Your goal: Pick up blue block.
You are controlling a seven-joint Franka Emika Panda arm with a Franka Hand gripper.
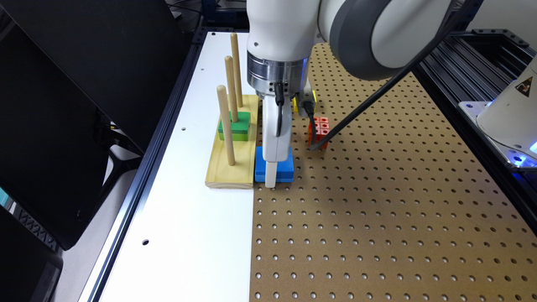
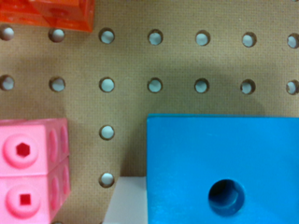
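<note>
Gripper point(image 1: 272, 178) is down at the blue block point(image 1: 286, 167), which lies on the pegboard point(image 1: 377, 201) right against the wooden peg stand point(image 1: 226, 167); it's open.

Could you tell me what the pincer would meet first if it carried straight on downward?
The brown pegboard: the pincer already straddles the flat bright-blue square block with the round hole, though its height above the brown pegboard is unclear.
</note>
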